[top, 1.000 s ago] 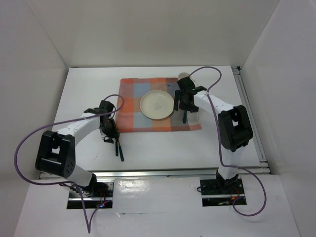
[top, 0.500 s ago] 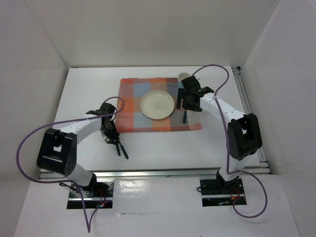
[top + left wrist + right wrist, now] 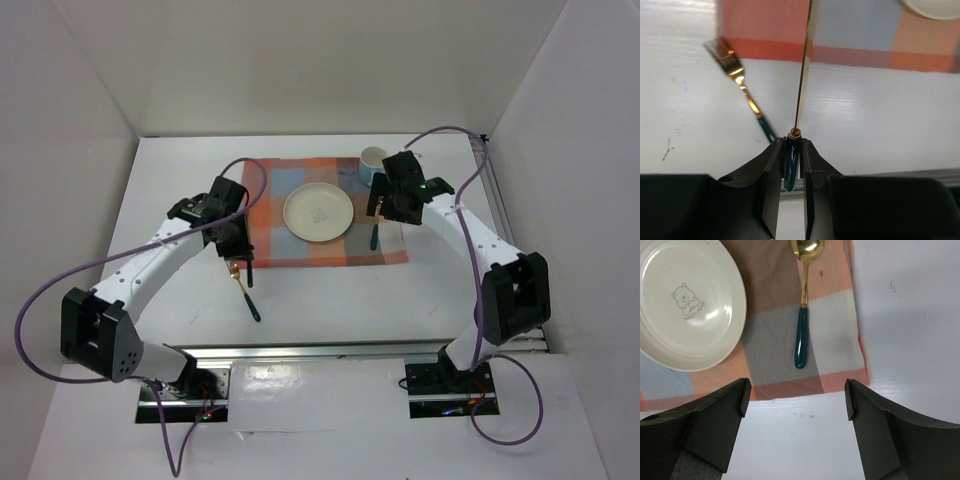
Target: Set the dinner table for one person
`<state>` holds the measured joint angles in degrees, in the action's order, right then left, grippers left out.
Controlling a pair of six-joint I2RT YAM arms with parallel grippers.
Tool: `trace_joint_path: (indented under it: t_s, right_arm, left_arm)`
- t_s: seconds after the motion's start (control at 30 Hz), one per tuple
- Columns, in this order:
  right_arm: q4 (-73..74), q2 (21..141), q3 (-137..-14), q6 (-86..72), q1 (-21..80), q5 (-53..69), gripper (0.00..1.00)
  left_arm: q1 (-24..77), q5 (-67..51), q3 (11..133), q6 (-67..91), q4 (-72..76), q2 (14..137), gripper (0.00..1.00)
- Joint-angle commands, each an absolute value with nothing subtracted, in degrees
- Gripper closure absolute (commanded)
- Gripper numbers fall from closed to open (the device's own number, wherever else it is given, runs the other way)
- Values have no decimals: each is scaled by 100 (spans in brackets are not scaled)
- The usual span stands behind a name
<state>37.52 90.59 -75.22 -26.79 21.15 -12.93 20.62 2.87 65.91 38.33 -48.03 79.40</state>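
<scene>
Pinching knife (image 3: 801, 90) by handle end in left gripper (image 3: 792, 147), right gripper (image 3: 796, 392) spread; may pivot, landing skewed across cloth (image 3: 855, 30) edge.

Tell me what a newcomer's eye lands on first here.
The checked cloth spread on the white dinner table, a cream plate at its centre. At the cloth's near-left corner the left end effector clamps a slim gold utensil by its dark handle, a fork lying on the table beside it. The right end effector hangs open above a spoon right of the plate.
</scene>
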Motion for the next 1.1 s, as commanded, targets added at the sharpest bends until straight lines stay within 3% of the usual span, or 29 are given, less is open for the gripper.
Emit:
trace_joint_path:
  t_s: [0.0,0.2,0.37,0.6,0.7,1.0,1.03,1.07]
  right_arm:
    - [3963,8396,-7278,-2900,1961,-1415,12]
    - [4183,7192,-6707,-3216,1398,-1222,12]
    - [4421,6391,-6417,-3331,994,-1160,12]
    - [4816,5766,-6188,-3472,721,-984,12]
    - [4974,5643,-6187,-3472,721,-932,12]
    - [5335,5423,-6249,-3419,668,-1045,12]
    - [5335,5362,-6249,-3419,668,-1046,12]
    - [5396,5361,-6249,-3358,668,-1046,12]
  left_arm:
    - [2625,-227,7319,3699,-4800,8260,100]
    - [3435,-747,9445,3832,-4544,9911,100]
    - [3708,-1229,10914,4069,-4324,11755,100]
    - [3981,-1301,12846,4394,-4096,13314,100]
    - [3981,-1301,13270,4508,-3912,13999,100]
    - [3981,-1116,13263,4825,-3577,14484,100]
    - [3981,-1116,13315,4825,-3577,14484,98]
    - [3981,-1116,13315,4886,-3577,14484,89]
